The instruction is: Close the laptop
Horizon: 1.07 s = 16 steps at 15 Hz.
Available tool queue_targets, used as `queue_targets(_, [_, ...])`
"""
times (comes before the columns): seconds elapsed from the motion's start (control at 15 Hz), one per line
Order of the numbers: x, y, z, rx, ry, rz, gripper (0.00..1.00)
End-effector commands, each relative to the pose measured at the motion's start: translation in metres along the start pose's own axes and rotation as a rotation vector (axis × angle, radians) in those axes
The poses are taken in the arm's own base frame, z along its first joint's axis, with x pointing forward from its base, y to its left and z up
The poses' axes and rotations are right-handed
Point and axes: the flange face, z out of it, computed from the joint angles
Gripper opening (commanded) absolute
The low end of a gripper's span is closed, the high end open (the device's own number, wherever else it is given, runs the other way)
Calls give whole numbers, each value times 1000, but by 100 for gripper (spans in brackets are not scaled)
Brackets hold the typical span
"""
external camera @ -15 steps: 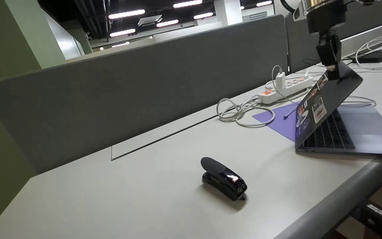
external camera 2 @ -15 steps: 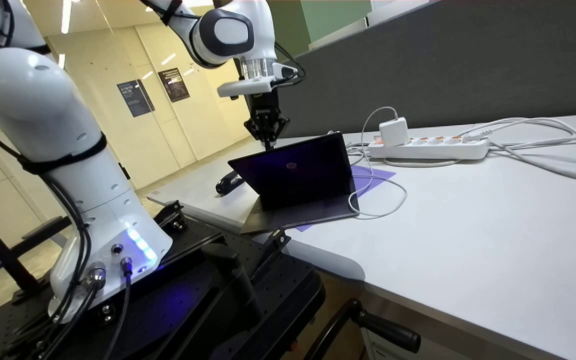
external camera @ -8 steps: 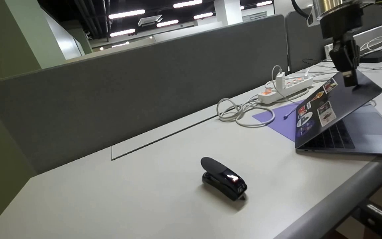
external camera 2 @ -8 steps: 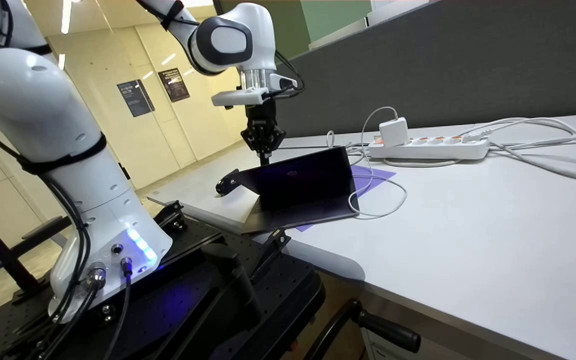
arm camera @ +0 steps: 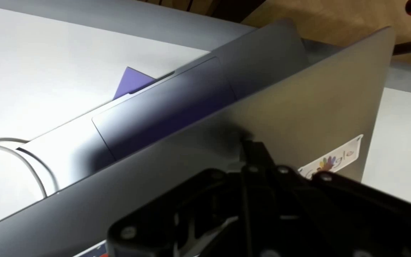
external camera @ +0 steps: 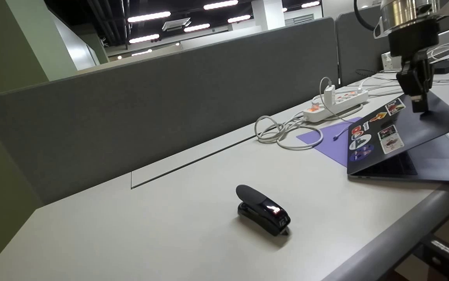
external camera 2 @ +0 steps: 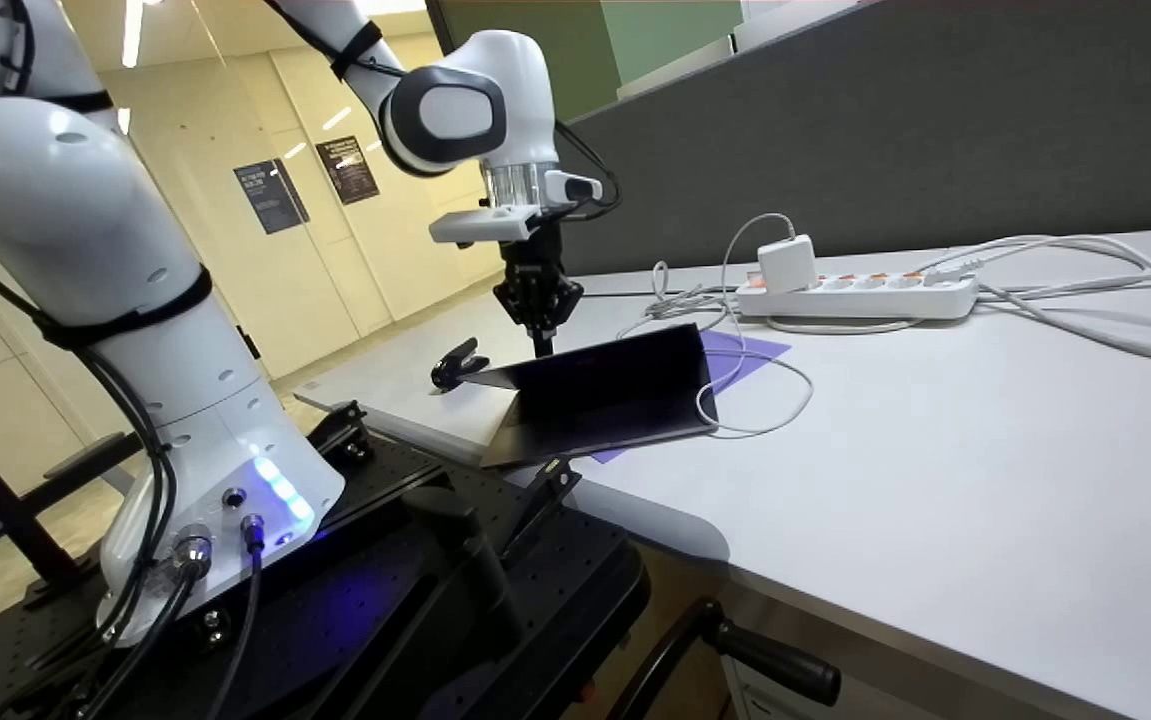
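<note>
The laptop (external camera: pixel 411 128) stands partly open on the desk, its stickered lid leaning down over the keyboard base at a low angle. It also shows from its screen side in an exterior view (external camera 2: pixel 615 385), and its lid fills much of the wrist view (arm camera: pixel 319 103). My gripper (external camera: pixel 420 107) is shut with nothing visible between the fingers and points down. Its tips are at the outer face of the lid, near the free edge, and seem to touch it. It shows behind the lid in an exterior view (external camera 2: pixel 542 345) and in front of it in the wrist view (arm camera: pixel 251 145).
A black stapler-like object (external camera: pixel 263 210) lies on the desk near the laptop's hinge side. A purple sheet (external camera: pixel 327 142) lies under the laptop. A white power strip (external camera 2: pixel 855 296) with loose cables stands behind, before a grey partition (external camera: pixel 189 105). A cable loop (external camera 2: pixel 803 395) reaches the laptop's corner.
My gripper has moved down and, in an exterior view, to the right. The lid has tilted further down towards the keyboard with it. The base and the stapler-like object have not moved.
</note>
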Motion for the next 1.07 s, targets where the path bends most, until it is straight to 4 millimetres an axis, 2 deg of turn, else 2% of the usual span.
queue_targets(0.0, [3, 0, 0, -10, -9, 17, 0])
queue_targets(0.4, [-7, 16, 20, 7, -43, 58, 0])
queue_targets(1.0, [-15, 64, 60, -36, -36, 130, 0])
